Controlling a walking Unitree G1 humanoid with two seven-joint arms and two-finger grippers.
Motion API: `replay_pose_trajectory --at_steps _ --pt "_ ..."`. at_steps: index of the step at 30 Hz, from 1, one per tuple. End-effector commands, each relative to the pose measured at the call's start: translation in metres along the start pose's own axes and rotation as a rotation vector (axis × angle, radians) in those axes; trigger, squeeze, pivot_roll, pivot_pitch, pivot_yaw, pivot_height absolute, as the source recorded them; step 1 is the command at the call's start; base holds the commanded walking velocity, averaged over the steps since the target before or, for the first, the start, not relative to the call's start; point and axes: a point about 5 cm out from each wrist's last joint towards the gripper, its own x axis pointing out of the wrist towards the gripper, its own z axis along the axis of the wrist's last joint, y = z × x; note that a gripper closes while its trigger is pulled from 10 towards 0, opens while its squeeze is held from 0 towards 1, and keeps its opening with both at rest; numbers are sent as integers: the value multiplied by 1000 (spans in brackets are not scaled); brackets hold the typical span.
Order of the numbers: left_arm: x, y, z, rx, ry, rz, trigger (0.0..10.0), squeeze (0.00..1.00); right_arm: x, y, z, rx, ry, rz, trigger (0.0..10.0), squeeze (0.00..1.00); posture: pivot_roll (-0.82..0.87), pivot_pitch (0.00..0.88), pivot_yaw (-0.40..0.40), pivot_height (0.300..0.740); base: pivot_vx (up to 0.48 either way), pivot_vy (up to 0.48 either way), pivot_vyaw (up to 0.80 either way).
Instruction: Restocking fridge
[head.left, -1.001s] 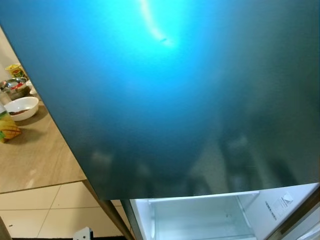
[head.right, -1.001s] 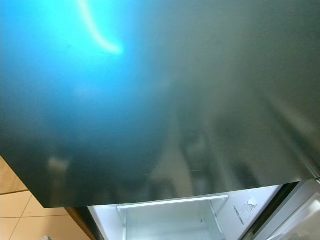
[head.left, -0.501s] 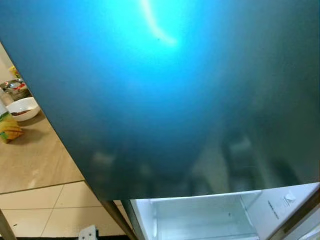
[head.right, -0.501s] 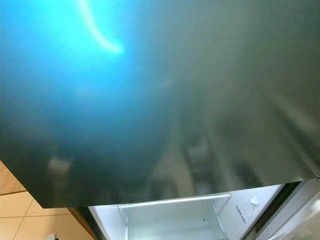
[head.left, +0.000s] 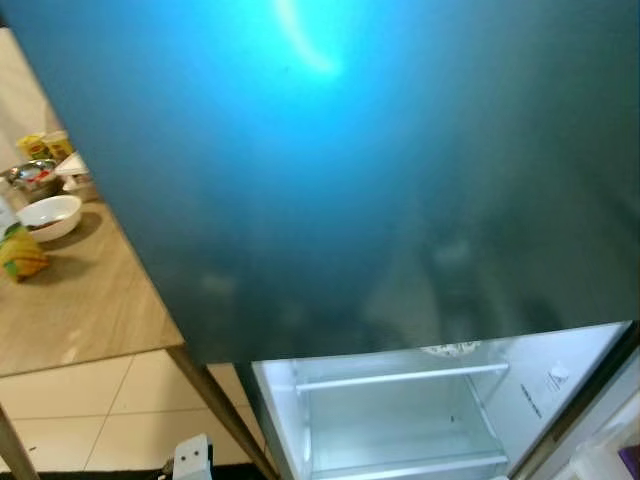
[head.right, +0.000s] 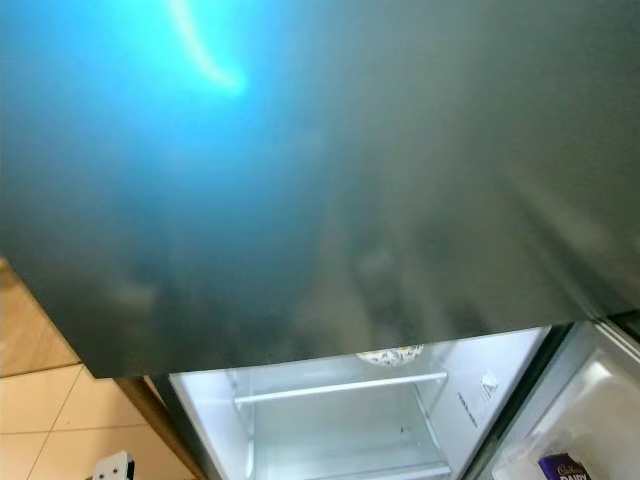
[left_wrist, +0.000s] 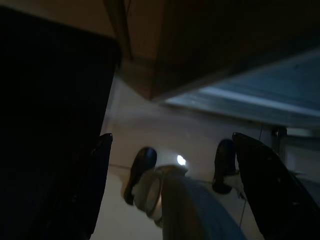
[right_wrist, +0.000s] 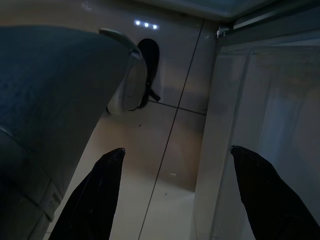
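Fridge (head.left: 400, 420) open below, lit shelves bare but for a patterned plate; restocking not begun. Left gripper (left_wrist: 170, 185) and right gripper (right_wrist: 175, 195) spread apart, holding nothing, hanging over floor.

Counts from the head views: 1 fridge, upper door (head.left: 380, 170) shut, filling most of the frame. 1 lit lower compartment (head.left: 400, 420) at bottom centre, with 2 white shelf rails (head.left: 400, 378) visible. 1 wooden counter (head.left: 80, 310) at left carried 1 white bowl (head.left: 48, 216), 1 metal bowl (head.left: 30, 178), 1 yellow-green pack (head.left: 20, 255) and 2 yellow cartons (head.left: 45, 146). 1 purple Dairy-labelled pack (head.right: 570, 468) at lower right. Wrist views showed 2 black shoes (left_wrist: 141, 172).
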Motion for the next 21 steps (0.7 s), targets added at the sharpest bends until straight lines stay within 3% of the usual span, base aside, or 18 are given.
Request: replay_pose_trajectory --at_steps 1,10,21 --pt "1 -4 -1 10 11 -5 10000 0 0 0 9 -8 -17 -4 10000 0 -88 0 26 740 -337 0 0" --pt "2 -6 -4 15 22 -10 10000 0 1 0 14 -48 -23 -7 10000 0 -107 0 38 740 -348 0 0" --pt "-2 -4 -15 -11 42 1 10000 0 1 6 -7 -35 29 9 10000 0 -106 0 25 740 -369 0 0"
